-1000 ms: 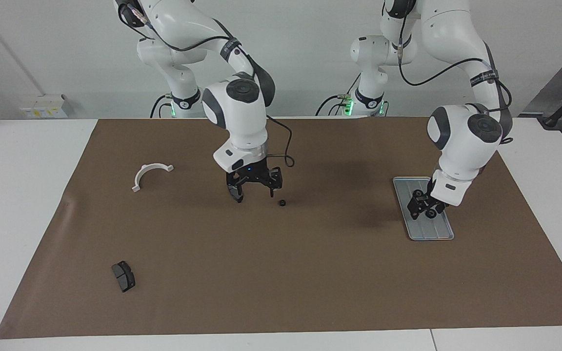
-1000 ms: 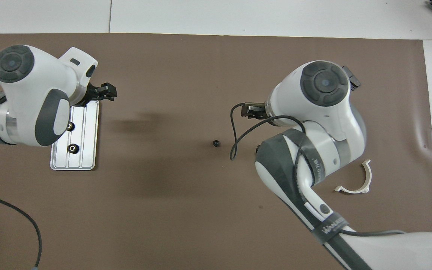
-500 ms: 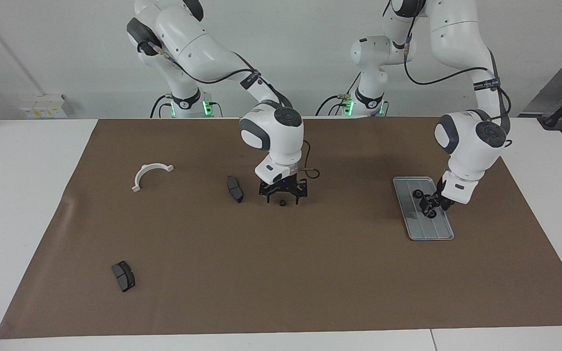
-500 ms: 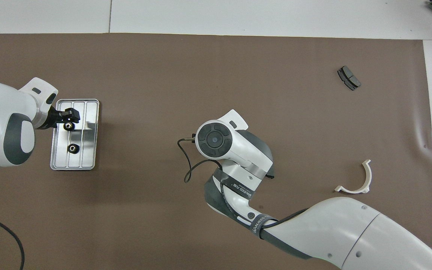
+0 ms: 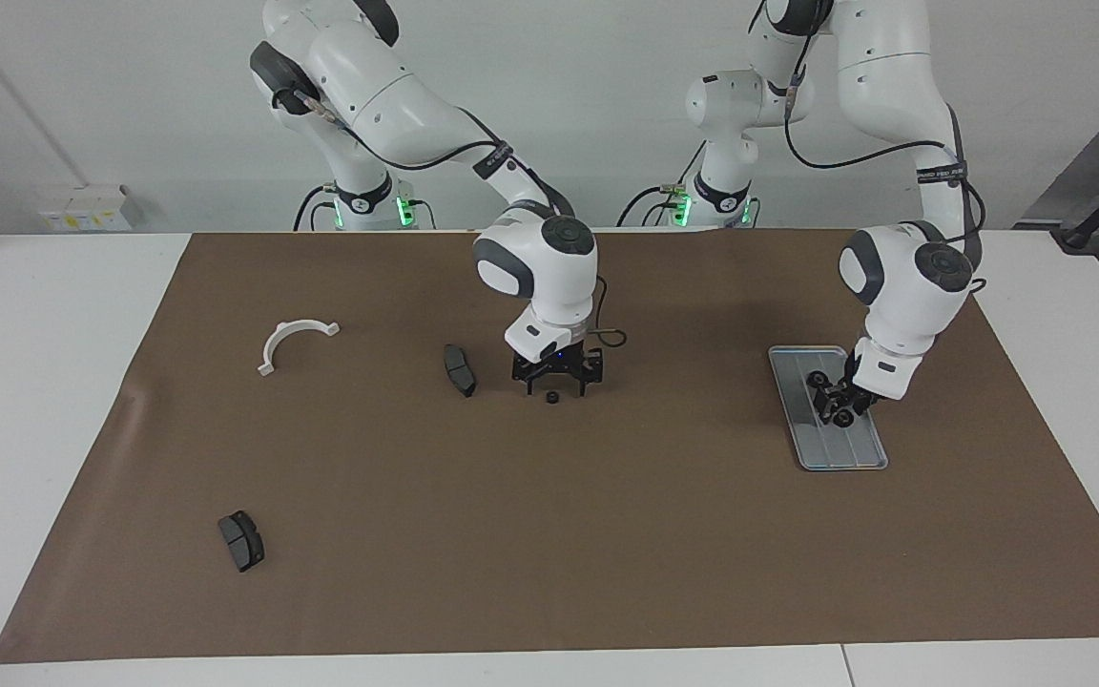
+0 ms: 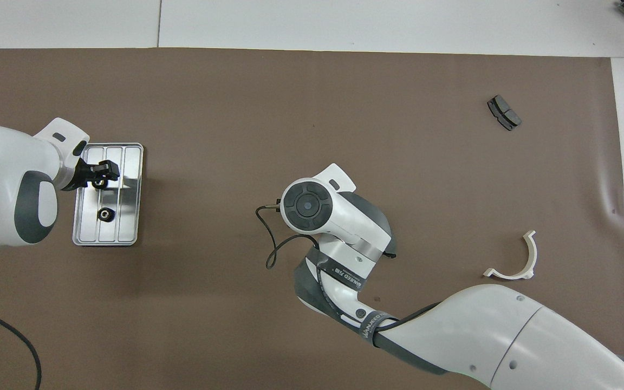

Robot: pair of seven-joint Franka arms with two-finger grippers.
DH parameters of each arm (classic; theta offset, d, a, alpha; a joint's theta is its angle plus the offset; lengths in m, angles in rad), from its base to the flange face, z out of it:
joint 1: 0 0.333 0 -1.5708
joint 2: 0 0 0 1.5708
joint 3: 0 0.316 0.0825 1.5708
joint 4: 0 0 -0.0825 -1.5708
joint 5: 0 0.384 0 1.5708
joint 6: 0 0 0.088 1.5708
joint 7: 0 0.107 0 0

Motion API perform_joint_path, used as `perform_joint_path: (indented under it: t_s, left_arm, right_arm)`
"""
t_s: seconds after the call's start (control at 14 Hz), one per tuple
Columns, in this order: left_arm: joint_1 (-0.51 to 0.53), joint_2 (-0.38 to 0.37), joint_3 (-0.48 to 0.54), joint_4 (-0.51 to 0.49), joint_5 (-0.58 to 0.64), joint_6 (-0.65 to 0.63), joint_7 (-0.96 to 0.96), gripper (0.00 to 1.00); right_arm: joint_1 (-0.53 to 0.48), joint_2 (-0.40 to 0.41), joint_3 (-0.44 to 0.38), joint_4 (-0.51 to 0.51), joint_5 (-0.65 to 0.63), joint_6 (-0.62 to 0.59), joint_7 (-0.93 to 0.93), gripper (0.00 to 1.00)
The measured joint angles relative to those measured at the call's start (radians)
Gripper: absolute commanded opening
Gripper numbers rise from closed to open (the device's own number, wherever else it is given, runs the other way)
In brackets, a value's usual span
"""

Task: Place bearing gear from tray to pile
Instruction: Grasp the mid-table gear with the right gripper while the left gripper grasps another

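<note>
- While the left gripper (image 5: 838, 405) hangs low over the silver tray (image 5: 845, 448), near the mat's edge at the left arm's end of the table, its jaws are parted. A bearing gear (image 6: 99, 184) sits on the tray right beneath it, so a close that lands off centre could flick the small round part over the rim
- A second gear (image 6: 105, 214) lies on the same tray, just beside the first and nearer the robots. A gripper coming down askew could knock it, or drag the light tray along the brown mat (image 5: 607, 534)
- Near the mat's middle, the right gripper (image 5: 554, 380) is low with its jaws apart, straddling a loose gear (image 5: 552, 396) that rests on the mat. A squeeze that touches one side first could set it rolling
- A dark brake pad (image 5: 460, 370) lies near that gripper, toward the right arm's end. A sideways sweep could clip it
- The pile is scattered: a white half-ring bracket (image 5: 295, 342) lies toward the mat's edge at the right arm's end, and another brake pad (image 5: 241, 540) lies near the corner at that end farthest from the robots. With the parts so well apart, a gear could be set down away from them all, or roll if dropped from height
</note>
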Motion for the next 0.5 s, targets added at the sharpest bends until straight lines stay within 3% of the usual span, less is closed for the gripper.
perform_joint_path:
  t_s: [0.14, 0.29, 0.5]
  left_arm:
    - [0.003, 0.0, 0.0, -0.004, 0.0, 0.001, 0.0, 0.56]
    - [0.005, 0.001, -0.001, -0.016, 0.0, 0.007, 0.0, 0.5]
    - [0.005, -0.001, -0.003, -0.021, 0.0, 0.016, 0.0, 0.34]
  right_arm:
    - [0.0, 0.0, 0.0, 0.0, 0.0, 0.0, 0.0, 0.68]
    - [-0.001, 0.0, 0.0, 0.001, 0.0, 0.002, 0.0, 0.65]
    - [-0.001, -0.001, 0.0, 0.002, 0.0, 0.004, 0.0, 0.43]
